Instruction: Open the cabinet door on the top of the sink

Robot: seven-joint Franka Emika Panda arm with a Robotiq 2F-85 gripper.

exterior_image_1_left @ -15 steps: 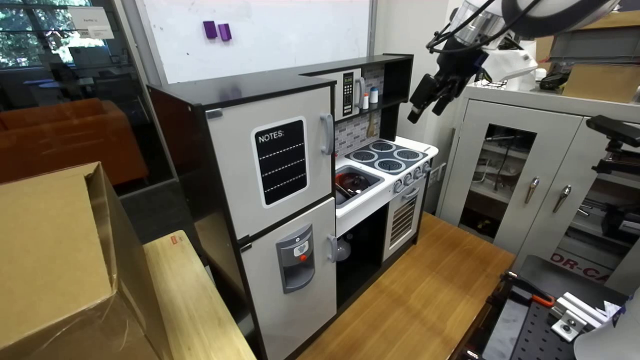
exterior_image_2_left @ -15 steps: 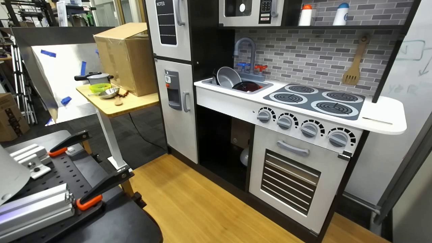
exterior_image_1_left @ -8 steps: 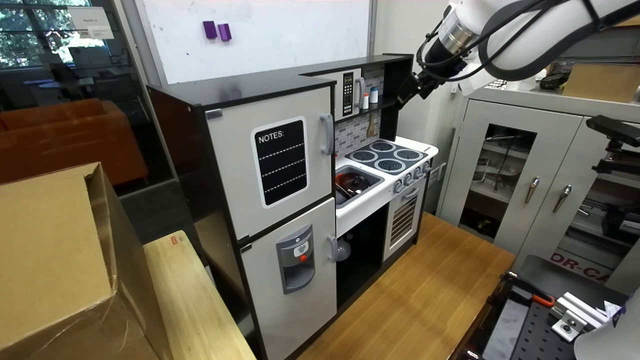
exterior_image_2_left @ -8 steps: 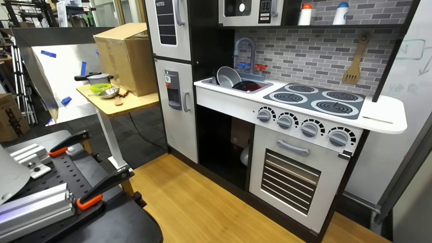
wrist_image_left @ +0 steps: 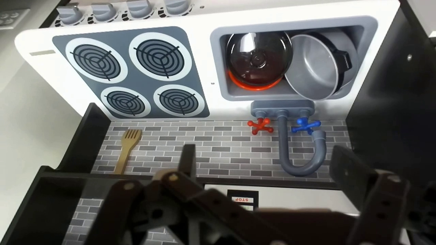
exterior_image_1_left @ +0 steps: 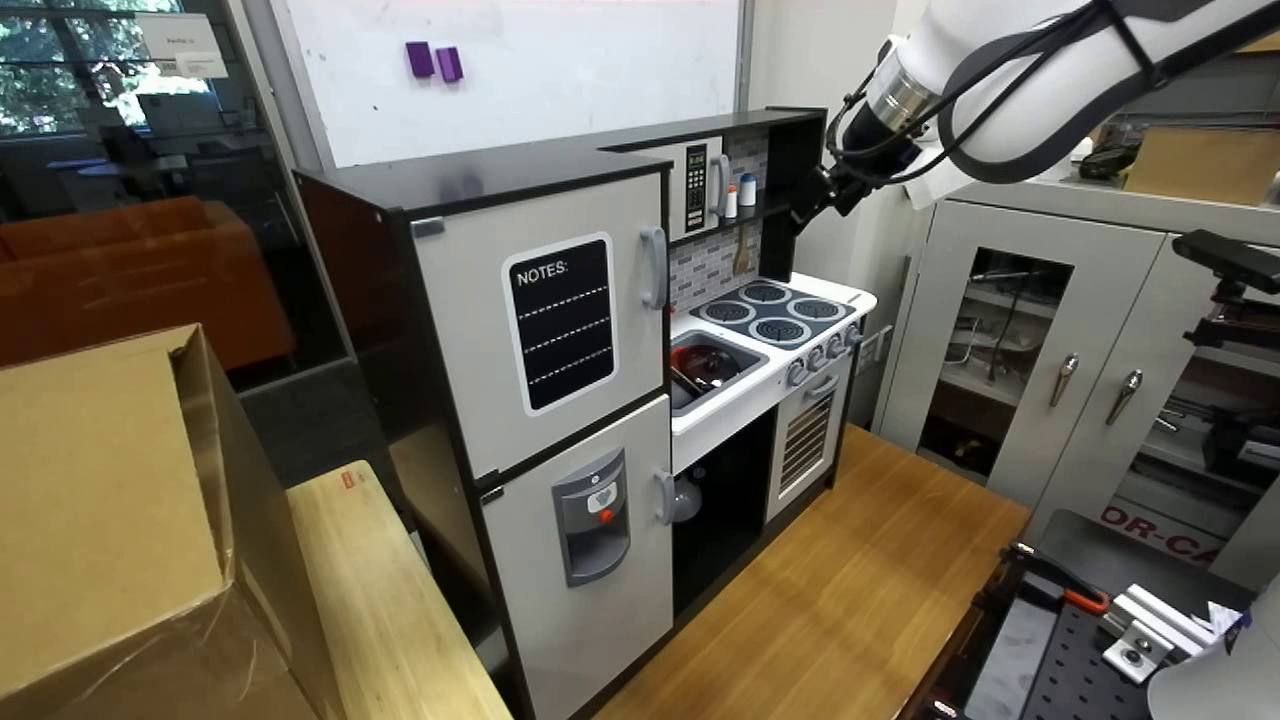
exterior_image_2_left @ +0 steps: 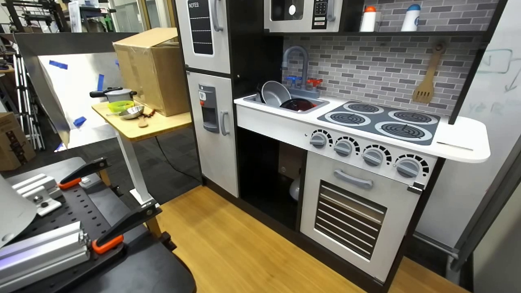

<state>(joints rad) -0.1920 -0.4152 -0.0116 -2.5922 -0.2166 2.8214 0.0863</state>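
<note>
Whiteboard (exterior_image_1_left: 540, 80) and toy kitchen (exterior_image_1_left: 585, 415) are shown in an exterior view. In an exterior view, the microwave door (exterior_image_2_left: 307, 16) is seen closed above the sink (exterior_image_2_left: 321, 103). In the wrist view, the gripper (wrist_image_left: 265, 161) is spread, empty; the door handle (exterior_image_2_left: 331, 10) should be straddled squarely, then pulled.

Orange sofa (exterior_image_1_left: 150, 275), whiteboard (exterior_image_1_left: 560, 80) — and a bright window (exterior_image_1_left: 75, 70) (green trees (exterior_image_1_left: 30, 98) outside).

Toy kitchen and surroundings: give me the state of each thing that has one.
Gripper, open, holding nothing
Microwave door, closed
Upper fridge door, closed
Lower fridge door, closed
Oven door, closed
Gray cabinet doors, closed
Gray pot in the sink, tilted
Dark lid, lying over orange cookware, fit unclear
Large cardboard box, top partly open
Stove knobs, settings not readable
</note>
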